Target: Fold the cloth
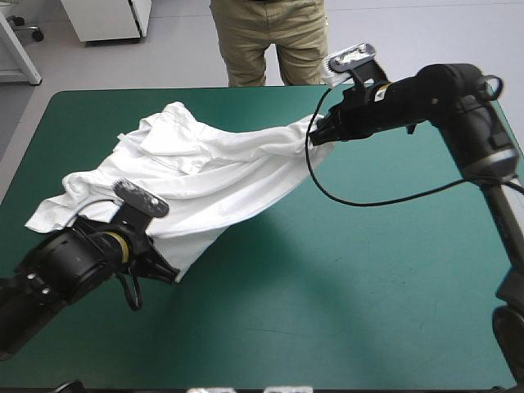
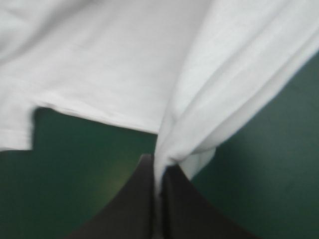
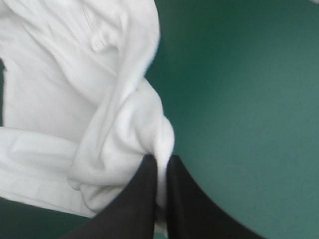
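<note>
The white T-shirt (image 1: 209, 176) hangs stretched and wrinkled over the left half of the teal-green table, held up at two points. My left gripper (image 1: 168, 273) is shut on the T-shirt's near corner; in the left wrist view the cloth (image 2: 209, 84) is pinched between the black fingers (image 2: 134, 204) of the gripper (image 2: 158, 174). My right gripper (image 1: 319, 135) is shut on the far right end, raised above the table. In the right wrist view a bunched fold of the shirt (image 3: 124, 134) sits between the gripper (image 3: 160, 164) fingers. The shirt's far left part rests on the table.
Bare teal-green cover (image 1: 352, 286) fills the right and near parts of the table. The table's far edge (image 1: 164, 90) lies just behind the shirt.
</note>
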Available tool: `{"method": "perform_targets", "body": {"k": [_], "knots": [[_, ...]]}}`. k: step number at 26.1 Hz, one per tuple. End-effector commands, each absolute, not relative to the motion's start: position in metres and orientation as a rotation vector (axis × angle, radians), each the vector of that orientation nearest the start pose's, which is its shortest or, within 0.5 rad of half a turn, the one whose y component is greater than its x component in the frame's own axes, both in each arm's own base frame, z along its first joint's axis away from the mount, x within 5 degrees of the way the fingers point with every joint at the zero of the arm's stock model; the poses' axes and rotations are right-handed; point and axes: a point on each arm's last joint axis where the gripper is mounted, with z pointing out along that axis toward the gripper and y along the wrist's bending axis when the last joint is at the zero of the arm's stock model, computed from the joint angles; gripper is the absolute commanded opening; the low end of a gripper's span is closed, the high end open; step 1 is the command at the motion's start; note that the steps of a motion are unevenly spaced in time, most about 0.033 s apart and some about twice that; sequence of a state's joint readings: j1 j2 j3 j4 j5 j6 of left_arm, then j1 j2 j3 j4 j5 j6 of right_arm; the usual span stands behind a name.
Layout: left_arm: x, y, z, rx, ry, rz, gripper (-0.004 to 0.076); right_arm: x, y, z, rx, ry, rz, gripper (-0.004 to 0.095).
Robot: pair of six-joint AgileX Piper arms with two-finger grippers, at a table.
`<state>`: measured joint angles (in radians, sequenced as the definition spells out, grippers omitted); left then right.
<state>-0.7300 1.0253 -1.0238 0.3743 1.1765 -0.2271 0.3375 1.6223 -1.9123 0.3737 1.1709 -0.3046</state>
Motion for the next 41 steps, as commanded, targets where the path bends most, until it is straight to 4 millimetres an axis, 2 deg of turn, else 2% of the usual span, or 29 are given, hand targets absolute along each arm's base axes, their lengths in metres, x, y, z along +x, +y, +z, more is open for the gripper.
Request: {"method": "perform_targets", "body": {"k": [1, 2, 3, 4, 5, 6, 8, 12, 14, 16, 18, 20, 24, 27, 31, 34, 37, 41], "knots": [[0.151, -0.078, 0.439, 0.561, 2.129, 0.174, -0.0009, 0.257, 0.123, 0.530, -0.674, 1.855, 0.573, 0.0000], [0.151, -0.075, 0.467, 0.545, 2.014, 0.176, -0.0009, 0.240, 0.119, 0.549, -0.681, 1.767, 0.564, 0.0000], [0.152, -0.074, 0.483, 0.536, 1.952, 0.178, -0.0009, 0.230, 0.116, 0.560, -0.676, 1.719, 0.565, 0.0000], [0.151, -0.071, 0.514, 0.507, 1.844, 0.189, -0.0009, 0.213, 0.111, 0.580, -0.665, 1.634, 0.560, 0.0000], [0.153, -0.070, 0.528, 0.511, 1.790, 0.223, -0.0009, 0.202, 0.107, 0.594, -0.662, 1.577, 0.548, 0.0000], [0.156, -0.069, 0.554, 0.497, 1.698, 0.267, -0.0009, 0.186, 0.101, 0.612, -0.659, 1.496, 0.532, 0.0000], [0.158, -0.070, 0.592, 0.478, 1.563, 0.307, -0.0009, 0.156, 0.092, 0.641, -0.649, 1.357, 0.504, 0.0000], [0.152, -0.068, 0.639, 0.411, 1.378, 0.267, -0.0009, 0.118, 0.078, 0.670, -0.630, 1.194, 0.463, 0.0000], [0.148, -0.067, 0.655, 0.400, 1.294, 0.261, -0.0009, 0.100, 0.073, 0.679, -0.623, 1.127, 0.452, 0.0000], [0.135, -0.060, 0.671, 0.384, 1.203, 0.237, -0.0009, 0.083, 0.067, 0.687, -0.616, 1.067, 0.441, 0.0000], [0.112, -0.047, 0.689, 0.361, 1.093, 0.172, -0.0009, 0.063, 0.061, 0.693, -0.610, 1.006, 0.432, 0.0000], [0.094, -0.036, 0.698, 0.347, 1.035, 0.102, -0.0009, 0.052, 0.057, 0.696, -0.606, 0.976, 0.427, 0.0000], [0.069, -0.026, 0.703, 0.391, 0.986, -0.010, -0.0009, 0.035, 0.051, 0.699, -0.593, 0.936, 0.415, 0.0000], [0.066, -0.025, 0.700, 0.425, 1.019, -0.036, -0.0009, 0.024, 0.046, 0.698, -0.580, 0.942, 0.399, 0.0000], [0.085, -0.036, 0.689, 0.456, 1.132, 0.012, -0.0009, 0.029, 0.042, 0.694, -0.543, 1.027, 0.363, 0.0000], [0.109, -0.048, 0.680, 0.449, 1.213, 0.101, -0.0009, 0.053, 0.042, 0.689, -0.496, 1.115, 0.316, 0.0000], [0.137, -0.062, 0.669, 0.435, 1.299, 0.213, -0.0009, 0.094, 0.050, 0.679, -0.468, 1.233, 0.275, 0.0000], [0.172, -0.079, 0.656, 0.361, 1.363, 0.323, -0.0009, 0.161, 0.070, 0.656, -0.489, 1.393, 0.267, 0.0000]]}}
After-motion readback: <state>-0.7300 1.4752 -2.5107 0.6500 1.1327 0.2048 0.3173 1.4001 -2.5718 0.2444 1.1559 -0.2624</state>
